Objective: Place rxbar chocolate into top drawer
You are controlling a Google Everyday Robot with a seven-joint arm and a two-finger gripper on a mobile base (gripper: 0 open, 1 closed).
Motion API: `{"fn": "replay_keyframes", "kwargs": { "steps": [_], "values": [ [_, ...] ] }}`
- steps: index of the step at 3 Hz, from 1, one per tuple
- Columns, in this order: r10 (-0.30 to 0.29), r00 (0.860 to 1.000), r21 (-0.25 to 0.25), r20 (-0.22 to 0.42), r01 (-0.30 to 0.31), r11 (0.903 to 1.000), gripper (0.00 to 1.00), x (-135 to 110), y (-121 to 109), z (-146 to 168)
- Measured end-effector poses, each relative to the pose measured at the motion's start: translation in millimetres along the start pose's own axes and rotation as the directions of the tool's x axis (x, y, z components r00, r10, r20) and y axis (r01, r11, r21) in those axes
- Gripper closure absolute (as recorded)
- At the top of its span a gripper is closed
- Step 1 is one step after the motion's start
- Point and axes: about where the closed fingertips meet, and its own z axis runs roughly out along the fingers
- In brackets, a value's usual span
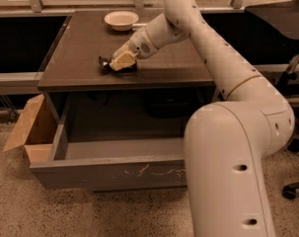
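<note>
**Under the gripper (122, 61), the rxbar chocolate (105, 63) on the table (178, 68)**

I see its dark end showing left of the gripper, long axis roughly left-right. Clamped or not, I cannot tell. The top drawer (109, 174) stands open below, toward the camera.

We see the gripper (120, 61) low on the table (85, 48), at the bar (105, 62). Its shell looks like smooth cream plastic with a soft sheen, and so does the arm (228, 172). The bar's wrapper is dark; we cannot tell its finish. The table top is dark brown and matt, like wood laminate. The drawer (109, 174) is matt grey, its front scuffed with white scratches; we cannot tell whether it is metal or board. The bowl (121, 19) is smooth and cream. The box (28, 127) is dull brown cardboard. The floor (20, 206) is speckled and looks rough.
</note>
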Motion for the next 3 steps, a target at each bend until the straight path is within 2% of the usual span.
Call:
{"fn": "replay_keyframes", "kwargs": {
  "steps": [1,2,3],
  "values": [
    [-0.093,0.989,-0.029,0.116,0.097,0.9949,1.0,-36,23,3],
    [-0.093,0.989,-0.029,0.116,0.097,0.9949,1.0,-36,23,3],
    [-0.117,0.985,-0.072,0.127,0.127,0.9892,1.0,-44,51,12]
  ]
}}
